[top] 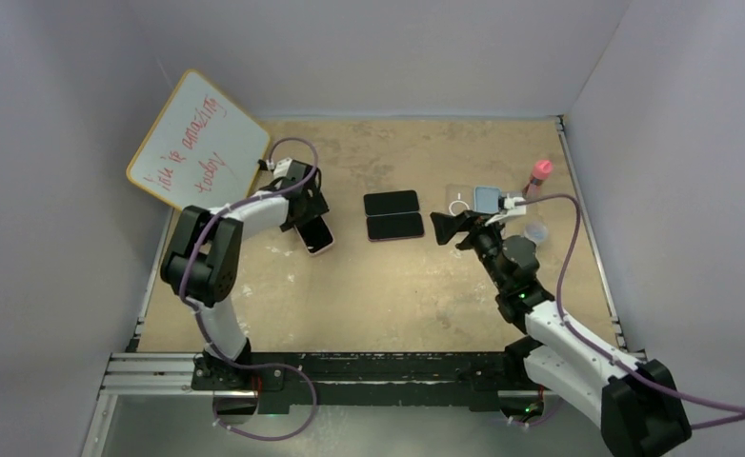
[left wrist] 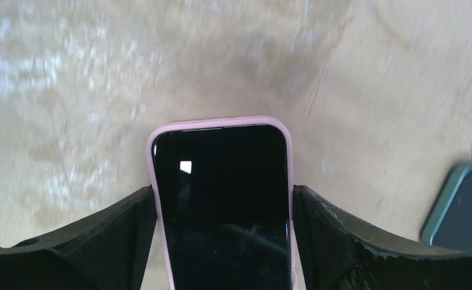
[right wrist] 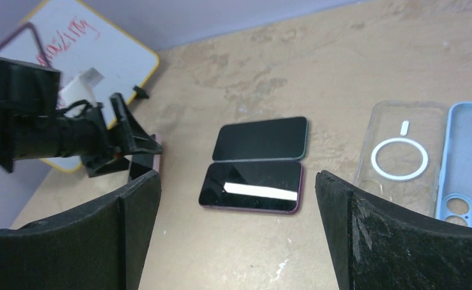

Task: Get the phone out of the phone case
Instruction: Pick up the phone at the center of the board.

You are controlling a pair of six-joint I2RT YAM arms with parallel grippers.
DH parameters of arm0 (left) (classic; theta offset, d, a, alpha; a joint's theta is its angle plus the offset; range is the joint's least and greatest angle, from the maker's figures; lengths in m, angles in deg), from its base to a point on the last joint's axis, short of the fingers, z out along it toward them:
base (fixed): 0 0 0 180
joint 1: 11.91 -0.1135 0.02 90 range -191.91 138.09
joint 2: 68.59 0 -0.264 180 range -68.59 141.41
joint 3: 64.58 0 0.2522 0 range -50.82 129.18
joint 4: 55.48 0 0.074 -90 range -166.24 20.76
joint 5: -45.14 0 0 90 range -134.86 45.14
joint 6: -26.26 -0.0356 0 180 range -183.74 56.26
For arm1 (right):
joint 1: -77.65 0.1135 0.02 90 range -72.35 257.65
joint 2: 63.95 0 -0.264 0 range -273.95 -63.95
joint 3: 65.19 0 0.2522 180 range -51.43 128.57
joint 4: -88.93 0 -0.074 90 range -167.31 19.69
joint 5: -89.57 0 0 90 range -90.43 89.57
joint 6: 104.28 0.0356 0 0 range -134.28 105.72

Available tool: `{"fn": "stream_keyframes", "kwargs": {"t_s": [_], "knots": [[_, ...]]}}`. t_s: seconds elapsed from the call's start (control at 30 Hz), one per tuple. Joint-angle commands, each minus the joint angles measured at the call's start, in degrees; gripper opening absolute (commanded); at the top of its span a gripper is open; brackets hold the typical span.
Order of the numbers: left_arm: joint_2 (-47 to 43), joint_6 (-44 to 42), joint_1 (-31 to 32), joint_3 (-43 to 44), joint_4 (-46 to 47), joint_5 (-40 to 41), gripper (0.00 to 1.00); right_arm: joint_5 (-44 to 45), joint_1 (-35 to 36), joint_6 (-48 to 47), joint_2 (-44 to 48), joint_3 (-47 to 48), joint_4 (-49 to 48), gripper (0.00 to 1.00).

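The pink case [left wrist: 221,121] has the phone [left wrist: 221,205] in it, screen up, at the left of the worktop [left wrist: 372,90]. The left fingers [left wrist: 119,241] are closed against the case's two long edges, a contact only the left wrist view shows; from above the arm hides it. Near the right side lie a clear case [right wrist: 399,160] with a white ring and, touching it, a blue case [right wrist: 469,163], both with nothing in them, which the right wrist view shows best. The right fingers [right wrist: 101,241] stand wide apart and hold nothing, above the worktop near two more phones [right wrist: 261,138] that lie side by side, screens up, in the middle. Only the top view shows a pink-capped bottle [top: 538,176] by the blue case. A whiteboard [top: 197,143] leans at the far left.
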Motion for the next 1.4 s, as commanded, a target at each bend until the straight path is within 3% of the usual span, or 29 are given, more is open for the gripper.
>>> {"fn": "stream_keyframes", "kwargs": {"t_s": [0.0, 0.33, 0.6, 0.93, 1.13, 1.37], "knots": [[-9.39, 2.83, 0.75, -10.16, 7.23, -7.82, 0.45, -4.05, 0.24, -1.53, -5.17, 5.66, 0.94, 0.99], [-25.97, 5.61, 1.74, -30.43, 27.31, -18.32, 0.18, -19.45, 0.77, -1.12, -12.01, 9.41, 2.85, 0.97], [-28.09, 10.81, 1.83, -43.07, 48.34, -31.23, 0.01, -19.96, 9.32, 5.64, -13.46, 5.28, -2.42, 0.91], [-33.0, 10.7, 1.92, -48.37, 55.89, -38.03, 0.0, -15.73, 22.02, 2.6, -22.07, 7.15, -6.15, 0.83], [-35.64, 10.11, 1.92, -48.51, 55.9, -39.9, 0.0, -14.89, 28.43, -1.11, -30.55, 11.16, -8.9, 0.68], [-36.55, 10.21, 1.92, -48.36, 55.82, -41.16, 0.0, -13.84, 31.13, -3.36, -36.35, 11.87, -14.82, 0.59]]}}
